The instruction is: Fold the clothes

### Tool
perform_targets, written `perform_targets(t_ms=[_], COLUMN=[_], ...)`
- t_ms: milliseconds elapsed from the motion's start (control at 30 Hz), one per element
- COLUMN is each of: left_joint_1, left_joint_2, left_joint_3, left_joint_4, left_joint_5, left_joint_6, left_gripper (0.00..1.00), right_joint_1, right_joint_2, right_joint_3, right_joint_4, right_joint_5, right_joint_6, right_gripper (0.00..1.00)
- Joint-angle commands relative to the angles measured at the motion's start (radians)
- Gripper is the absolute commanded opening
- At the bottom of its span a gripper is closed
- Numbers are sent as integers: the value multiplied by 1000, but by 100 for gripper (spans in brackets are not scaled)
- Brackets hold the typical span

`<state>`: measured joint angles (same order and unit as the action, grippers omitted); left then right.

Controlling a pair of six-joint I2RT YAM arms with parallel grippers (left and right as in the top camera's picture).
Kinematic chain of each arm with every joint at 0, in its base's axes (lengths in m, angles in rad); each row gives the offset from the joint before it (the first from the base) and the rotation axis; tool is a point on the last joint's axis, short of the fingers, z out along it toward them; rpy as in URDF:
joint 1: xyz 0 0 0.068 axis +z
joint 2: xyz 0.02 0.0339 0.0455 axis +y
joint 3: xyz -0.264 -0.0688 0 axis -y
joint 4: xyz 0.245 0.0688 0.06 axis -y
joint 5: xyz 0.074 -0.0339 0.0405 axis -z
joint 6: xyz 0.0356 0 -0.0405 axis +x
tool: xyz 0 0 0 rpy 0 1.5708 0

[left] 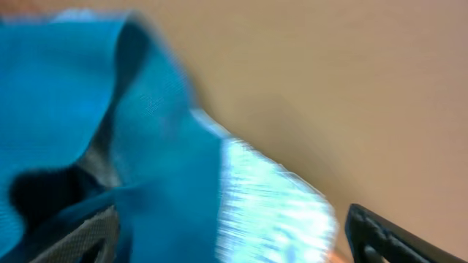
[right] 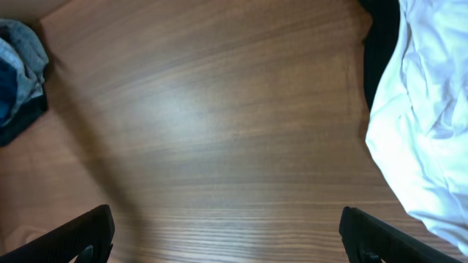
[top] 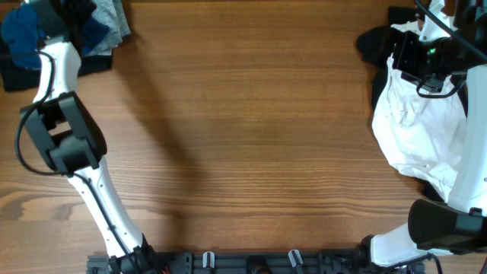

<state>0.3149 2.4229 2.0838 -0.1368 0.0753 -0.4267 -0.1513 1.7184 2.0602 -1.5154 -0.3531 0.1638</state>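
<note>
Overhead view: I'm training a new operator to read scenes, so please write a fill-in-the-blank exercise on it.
On the table, the white garment lies on the ___ side.
The blue T-shirt sits in the far ___ corner.
The right gripper hovers over the white garment with its jaws ___.
Missing words: right; left; open.
</note>
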Motion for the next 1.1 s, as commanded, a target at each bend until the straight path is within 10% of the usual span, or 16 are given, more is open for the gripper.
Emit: perform_targets(t_ms=[0,500,867,1067], left_joint_1=[-14,-19,-19,-19], left_joint_2=[-240,-774,-877,-1183], left_joint_3=[5,4,-30,-235], left_joint_4=[-131,-1142,-1503,-1458], left_joint_5=[177,370,369,370], left_joint_6=[4,243,362,372], left_gripper=[100,100,100,100], right_joint_1=[4,4,108,108], right_joint_2=[11,-105,-441,-610], right_joint_3=[13,14,-139,-435], right_joint_4=[45,14,-45,119], right_joint_5=[13,-42,-27,-27], right_joint_6=[24,-62,-110,-33], right_gripper=[99,86,84,84])
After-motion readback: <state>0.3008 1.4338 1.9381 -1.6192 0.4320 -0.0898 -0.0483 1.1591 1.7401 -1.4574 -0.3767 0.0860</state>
